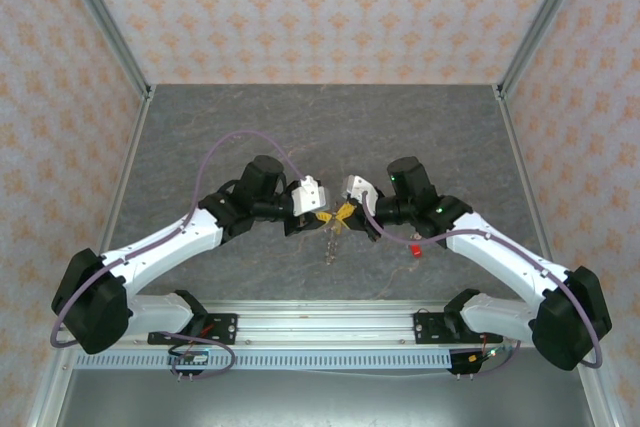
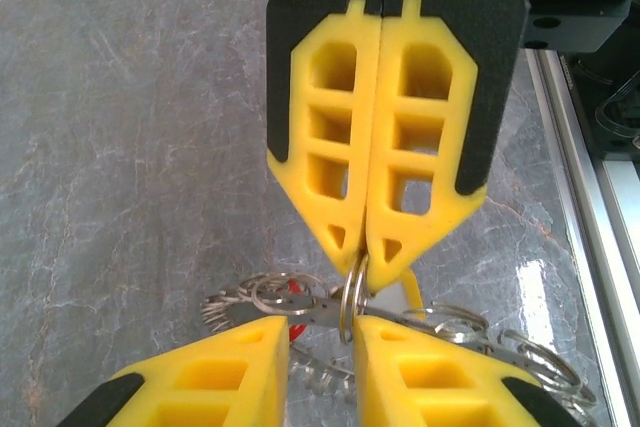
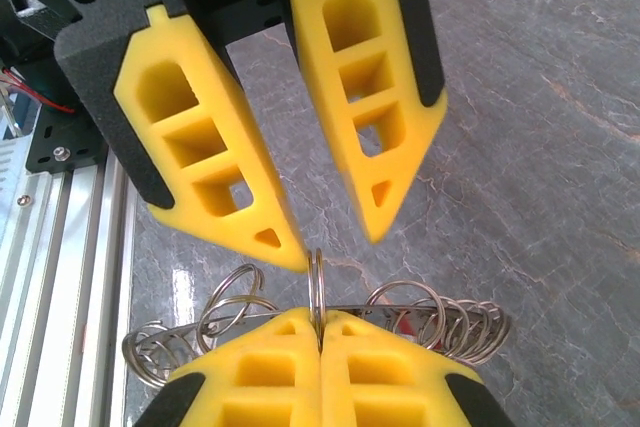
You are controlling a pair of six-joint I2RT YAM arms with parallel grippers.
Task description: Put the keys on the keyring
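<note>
The right pincer is clenched on the thin rim of the keyring, held edge-on above the table. Facing it tip to tip, the left pincer is released, its fingers apart with that rim between them. A cluster of smaller silver rings hangs just beneath both pincers. One red key lies on the table near the right pincer.
</note>
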